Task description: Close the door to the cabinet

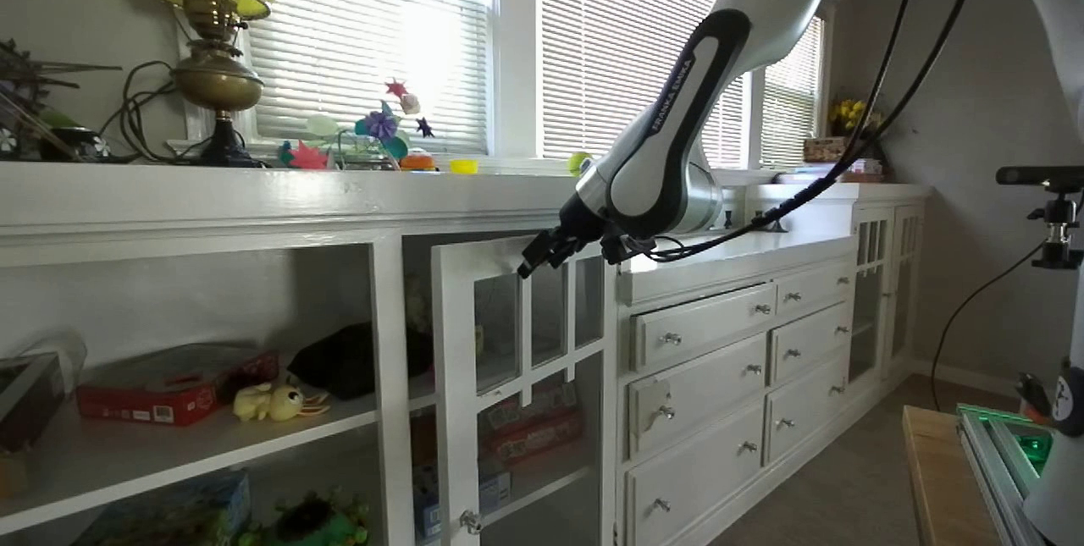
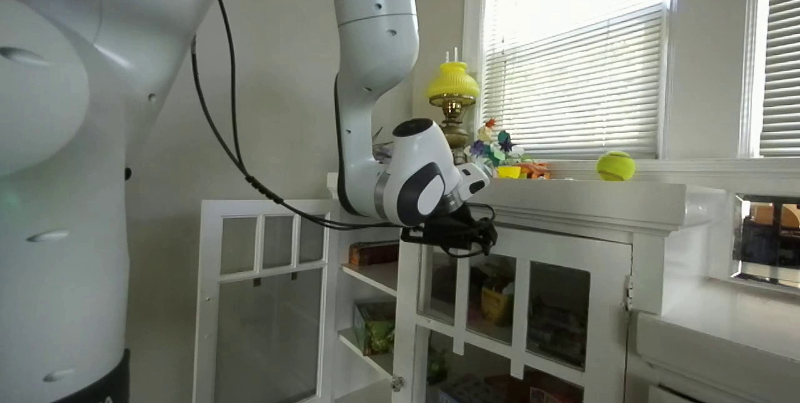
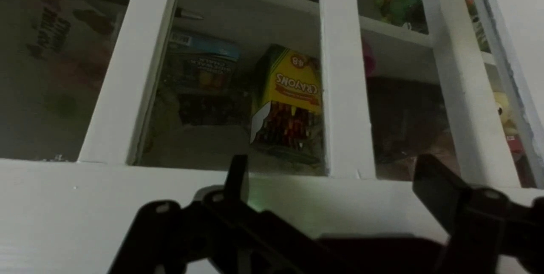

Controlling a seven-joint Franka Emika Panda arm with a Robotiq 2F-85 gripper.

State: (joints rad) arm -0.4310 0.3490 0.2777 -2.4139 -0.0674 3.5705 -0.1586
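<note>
The white glass-paned cabinet door [image 1: 457, 360] stands partly open in an exterior view, swung out from its hinged side by the drawers. It also shows in an exterior view [image 2: 607, 303], with its knob [image 2: 397, 383] at the free edge. The white cabinet [image 1: 389, 360] holds shelves of toys and boxes. My gripper [image 1: 563, 254] is at the door's upper part, on its outer face. In the wrist view the gripper [image 3: 331, 165] has its fingers wide apart with nothing between them, facing the door's white rail [image 3: 85, 193]. I cannot tell whether the fingertips touch it.
Another glass-paned door [image 2: 209, 303] stands wide open farther left. The ledge above holds a yellow lamp [image 1: 218, 85], paper flowers [image 1: 381, 124] and a tennis ball [image 2: 615, 166]. Drawers [image 1: 703, 385] with knobs adjoin the door's hinge side. A crayon box [image 3: 293, 83] lies behind the glass.
</note>
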